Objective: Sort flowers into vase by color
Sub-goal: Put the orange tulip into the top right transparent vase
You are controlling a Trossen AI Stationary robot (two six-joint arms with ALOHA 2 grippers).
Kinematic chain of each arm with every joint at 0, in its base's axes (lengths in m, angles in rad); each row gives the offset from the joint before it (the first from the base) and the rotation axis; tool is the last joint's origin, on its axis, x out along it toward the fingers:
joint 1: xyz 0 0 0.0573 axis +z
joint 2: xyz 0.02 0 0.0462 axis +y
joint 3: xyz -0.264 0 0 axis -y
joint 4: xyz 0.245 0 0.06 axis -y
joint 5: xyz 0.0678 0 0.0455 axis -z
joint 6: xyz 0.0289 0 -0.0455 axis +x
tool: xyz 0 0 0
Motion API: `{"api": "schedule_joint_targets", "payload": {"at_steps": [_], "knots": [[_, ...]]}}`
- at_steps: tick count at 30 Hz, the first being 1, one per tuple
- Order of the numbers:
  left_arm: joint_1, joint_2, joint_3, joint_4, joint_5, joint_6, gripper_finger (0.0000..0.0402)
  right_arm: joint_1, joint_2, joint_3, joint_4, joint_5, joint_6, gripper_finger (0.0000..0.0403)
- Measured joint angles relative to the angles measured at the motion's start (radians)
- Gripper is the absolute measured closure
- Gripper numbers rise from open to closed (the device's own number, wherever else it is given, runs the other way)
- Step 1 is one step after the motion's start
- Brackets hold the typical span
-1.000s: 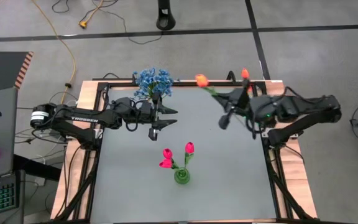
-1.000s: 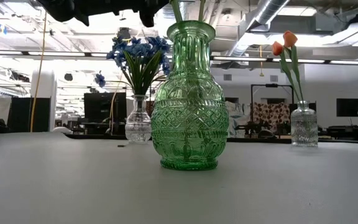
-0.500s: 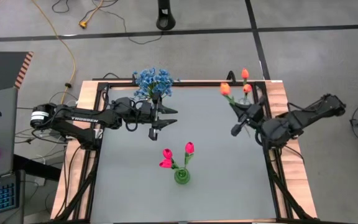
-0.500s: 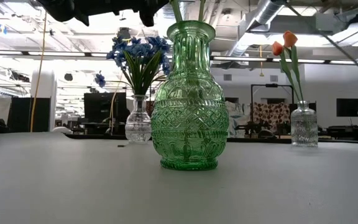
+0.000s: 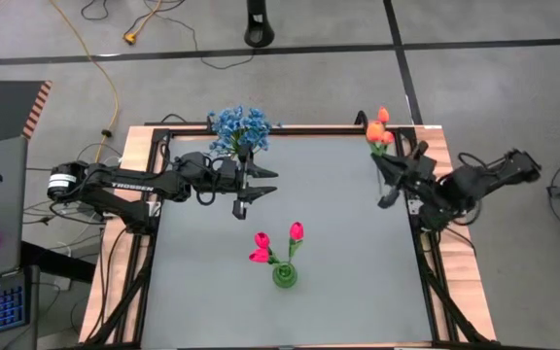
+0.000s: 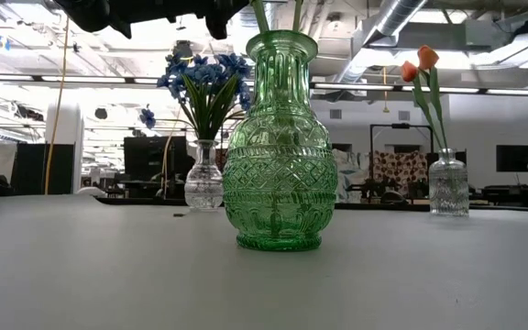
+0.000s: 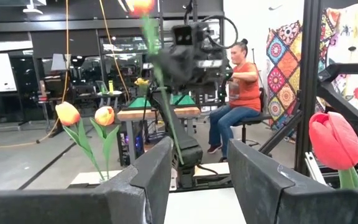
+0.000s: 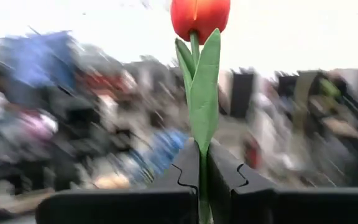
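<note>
My right gripper (image 5: 389, 177) hangs by the table's far right corner, shut on an orange tulip (image 5: 372, 129) whose head is beside two orange tulips (image 5: 384, 116) standing in a clear vase (image 6: 447, 186). Blue blossoms (image 5: 239, 126) stand in another clear vase (image 6: 203, 180) at the far edge. Pink-red tulips (image 5: 297, 231) stand in a green vase (image 6: 280, 147) near the table's middle. My left gripper (image 5: 253, 189) hovers open just in front of the blue blossoms. My right gripper pinches the orange tulip's green stem (image 8: 201, 180) between its two fingers, below the leaf (image 8: 205, 93). The stem runs on past the fingertips, with the head (image 8: 199, 15) at its far end. The flower is lifted clear of the table.
The grey tabletop (image 5: 338, 253) lies open between the green vase and the arms. A wooden border and a dark frame (image 5: 426, 262) edge the table. A seated person (image 7: 238, 93) shows in the room beyond. Cables lie on the floor (image 5: 115, 87).
My right gripper has swung from the far middle of the table toward the far right corner, carrying the orange tulip. The flower's head now stands beside the orange tulips in the clear vase. The arm has drawn back to the right.
</note>
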Motion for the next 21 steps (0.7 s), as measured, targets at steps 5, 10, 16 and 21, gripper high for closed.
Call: {"api": "schedule_joint_targets", "payload": {"at_steps": [5, 10, 16, 21], "knots": [[0.000, 0.000, 0.000, 0.000, 0.000, -0.001, 0.0258, -0.060, 0.006, -0.056, 0.291, -0.333, -0.178, 0.0368], [0.000, 0.000, 0.000, -0.006, 0.002, -0.004, 0.0258, -0.079, -0.028, -0.065, 0.382, -0.460, -0.333, 0.0368], [0.000, 0.000, 0.000, -0.018, 0.005, -0.005, 0.0258, -0.077, -0.121, -0.065, 0.335, -0.463, -0.457, 0.0368], [0.000, 0.000, 0.000, -0.032, 0.004, -0.007, 0.0258, -0.081, -0.212, -0.065, 0.197, -0.460, -0.475, 0.0368]]}}
